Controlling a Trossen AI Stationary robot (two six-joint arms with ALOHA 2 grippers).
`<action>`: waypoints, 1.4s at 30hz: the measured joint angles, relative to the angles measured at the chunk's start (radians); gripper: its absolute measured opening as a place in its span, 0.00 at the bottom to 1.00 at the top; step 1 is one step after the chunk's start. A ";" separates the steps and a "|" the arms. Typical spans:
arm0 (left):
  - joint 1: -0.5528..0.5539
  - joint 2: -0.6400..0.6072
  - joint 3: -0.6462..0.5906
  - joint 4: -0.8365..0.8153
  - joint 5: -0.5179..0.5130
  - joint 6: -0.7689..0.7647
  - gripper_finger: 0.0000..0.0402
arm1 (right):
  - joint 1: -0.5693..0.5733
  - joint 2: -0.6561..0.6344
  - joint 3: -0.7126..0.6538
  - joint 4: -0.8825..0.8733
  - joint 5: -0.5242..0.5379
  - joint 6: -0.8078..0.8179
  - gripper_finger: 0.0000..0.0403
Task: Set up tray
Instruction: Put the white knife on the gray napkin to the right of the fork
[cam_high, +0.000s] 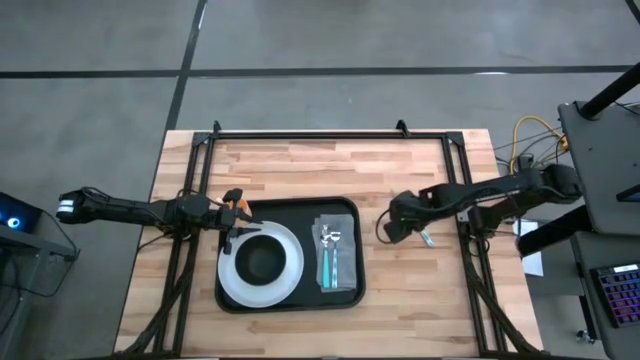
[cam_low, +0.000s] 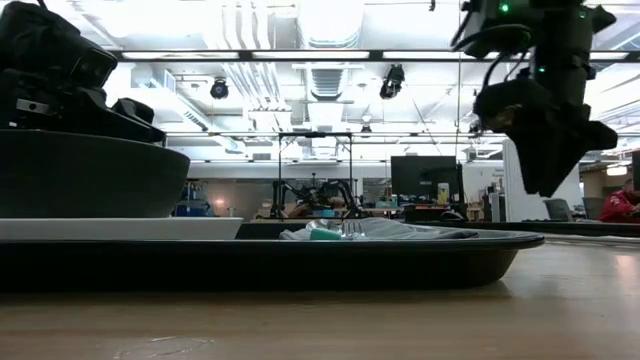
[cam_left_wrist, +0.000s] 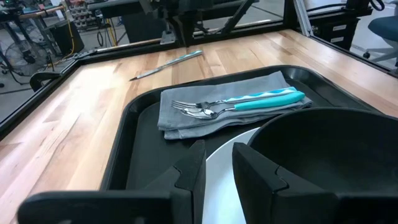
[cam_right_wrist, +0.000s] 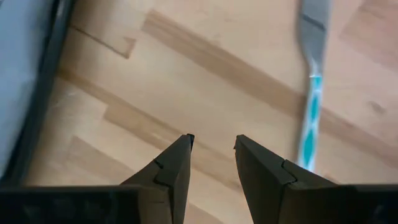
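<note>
The black tray (cam_high: 350, 215) lies mid-table. On its left half a white plate (cam_high: 232, 280) carries a black bowl (cam_high: 262, 258). On its right half a folded grey cloth (cam_high: 345, 250) bears a teal-handled fork and spoon (cam_left_wrist: 249, 102). A teal-handled knife (cam_right_wrist: 311, 118) lies on the bare wood just right of the tray. My right gripper (cam_right_wrist: 213, 138) hangs open above the wood between tray and knife, pointing down, clear of the table. My left gripper (cam_left_wrist: 217, 146) stands open over the tray's far left corner, beside the plate, with nothing between its fingers.
Black frame rails (cam_high: 330, 133) run along the table's far edge and down both sides. Bare wood (cam_high: 300, 165) lies beyond the tray and to its right. Cables and equipment (cam_high: 600, 150) stand off the table's right edge.
</note>
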 joint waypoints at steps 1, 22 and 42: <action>0.000 0.000 0.000 0.000 0.000 0.000 0.15 | -0.011 -0.017 -0.013 -0.001 0.000 -0.012 0.29; 0.000 0.000 0.000 0.000 0.000 0.000 0.15 | -0.191 -0.091 -0.191 -0.041 -0.029 -0.293 0.29; 0.000 0.000 0.000 0.000 0.000 0.000 0.15 | -0.191 -0.090 -0.281 0.067 -0.055 -0.281 0.27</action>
